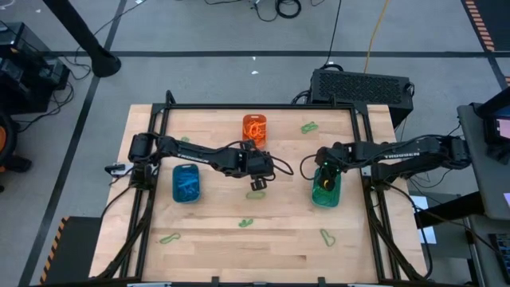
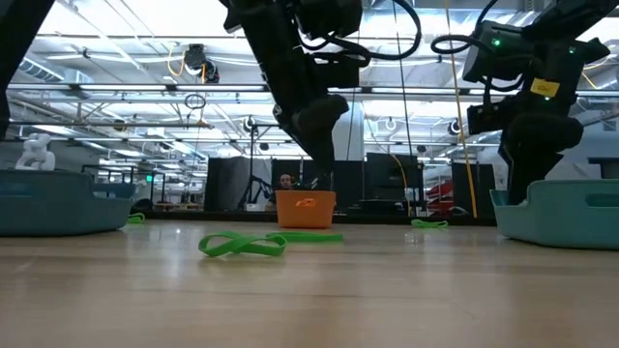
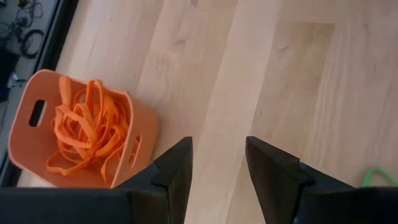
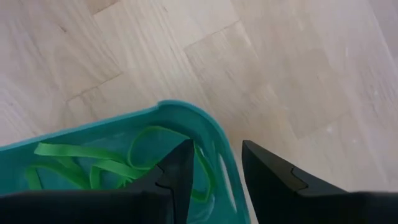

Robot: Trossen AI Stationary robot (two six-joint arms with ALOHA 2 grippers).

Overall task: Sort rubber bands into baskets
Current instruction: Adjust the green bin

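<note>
**Clerk:** Stock on hand, nearest first?

**Arm:** Loose on the table, near edge: one green rubber band toward my left corner, one in the middle, one toward my right. All unsorted. A fourth green one lies at the far edge.

**Clerk:** Baskets?

**Arm:** Blue basket, blue bands inside, on my left. Teal-green basket, on my right, green bands inside. Orange basket, far middle, a full tangle of orange bands. No loose orange or blue seen, so I judge only the greens remain.

**Clerk:** Grippers?

**Arm:** Left gripper, mid-table, fingers parted, nothing between them. Right gripper, over the teal-green basket's rim, fingers parted, also empty.

**Clerk:** Surface and surroundings?

**Arm:** Pale wood-block top in a black frame. Beyond: grey floor, a black vented box, cables, and in the low view a large hall with ceiling lights and racks.
</note>
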